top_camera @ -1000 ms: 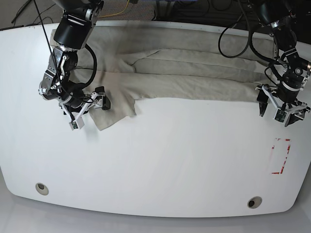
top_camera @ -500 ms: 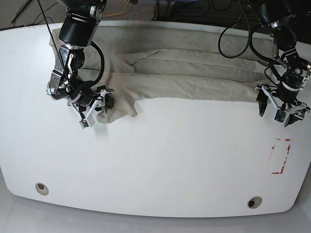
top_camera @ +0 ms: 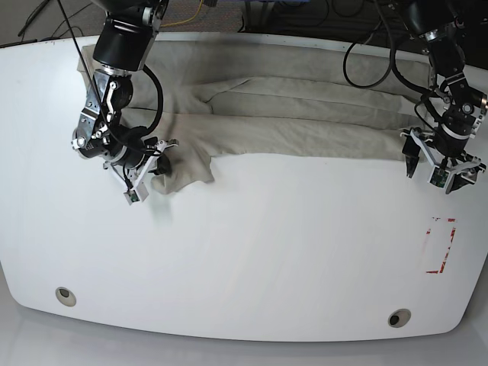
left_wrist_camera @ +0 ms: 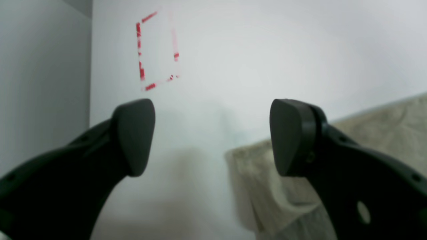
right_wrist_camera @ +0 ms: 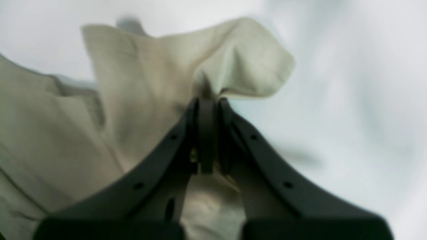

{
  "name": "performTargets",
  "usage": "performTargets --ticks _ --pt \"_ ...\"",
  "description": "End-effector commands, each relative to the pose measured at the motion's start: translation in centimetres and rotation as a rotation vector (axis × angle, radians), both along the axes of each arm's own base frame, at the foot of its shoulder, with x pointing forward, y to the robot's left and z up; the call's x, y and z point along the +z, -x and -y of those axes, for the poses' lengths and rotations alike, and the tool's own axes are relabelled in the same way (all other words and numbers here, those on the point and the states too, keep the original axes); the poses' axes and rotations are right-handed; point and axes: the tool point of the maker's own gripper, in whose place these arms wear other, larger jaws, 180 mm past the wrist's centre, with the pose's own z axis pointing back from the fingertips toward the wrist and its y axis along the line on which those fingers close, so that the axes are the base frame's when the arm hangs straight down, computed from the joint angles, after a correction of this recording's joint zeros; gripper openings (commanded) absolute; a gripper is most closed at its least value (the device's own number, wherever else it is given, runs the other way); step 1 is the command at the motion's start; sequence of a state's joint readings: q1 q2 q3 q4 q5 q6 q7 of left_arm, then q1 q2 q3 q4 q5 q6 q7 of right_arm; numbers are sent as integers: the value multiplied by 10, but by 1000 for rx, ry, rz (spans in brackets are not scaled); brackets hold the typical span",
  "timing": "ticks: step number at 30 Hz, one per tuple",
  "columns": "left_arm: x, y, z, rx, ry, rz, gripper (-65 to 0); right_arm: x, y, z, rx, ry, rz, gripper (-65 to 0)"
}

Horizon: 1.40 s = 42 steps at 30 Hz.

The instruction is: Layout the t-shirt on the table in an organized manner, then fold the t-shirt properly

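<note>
Right wrist view: right gripper (right_wrist_camera: 206, 103) pinches the t-shirt (right_wrist_camera: 140, 93) at twelve o'clock; left gripper (left_wrist_camera: 213, 136) gapes wide, empty.

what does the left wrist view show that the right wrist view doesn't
Only the left wrist view shows the red tape rectangle, and the left gripper open over bare table, holding nothing. Only the right wrist view shows the right gripper shut on a pinched fold of the t-shirt. Both show beige t-shirt fabric lying on the white table.
</note>
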<state>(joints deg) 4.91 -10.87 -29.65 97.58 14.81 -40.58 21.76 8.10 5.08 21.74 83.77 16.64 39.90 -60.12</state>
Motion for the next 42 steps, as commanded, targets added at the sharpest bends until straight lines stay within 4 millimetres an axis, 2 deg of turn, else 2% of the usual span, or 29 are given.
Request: performTargets --ticks 1,6,12,25,32,42 --pt "18 -8 -3 -3 -11 58 -138 30 -15 6 6 29 79 -650" --pt "18 -8 -3 -3 -10 57 -138 50 -12 6 25 63 98 -650" --pt "17 -8 -3 -4 -9 56 -138 66 3 -15 82 -44 115 -650" --pt "18 -9 -3 -3 -8 58 -138 62 63 -37 170 -132 54 -650" --pt "6 -7 -4 3 10 28 -138 63 95 -44 220 -224 20 -650" --pt "1 -10 7 -30 15 16 -138 69 131 -75 467 -315 -51 -650"
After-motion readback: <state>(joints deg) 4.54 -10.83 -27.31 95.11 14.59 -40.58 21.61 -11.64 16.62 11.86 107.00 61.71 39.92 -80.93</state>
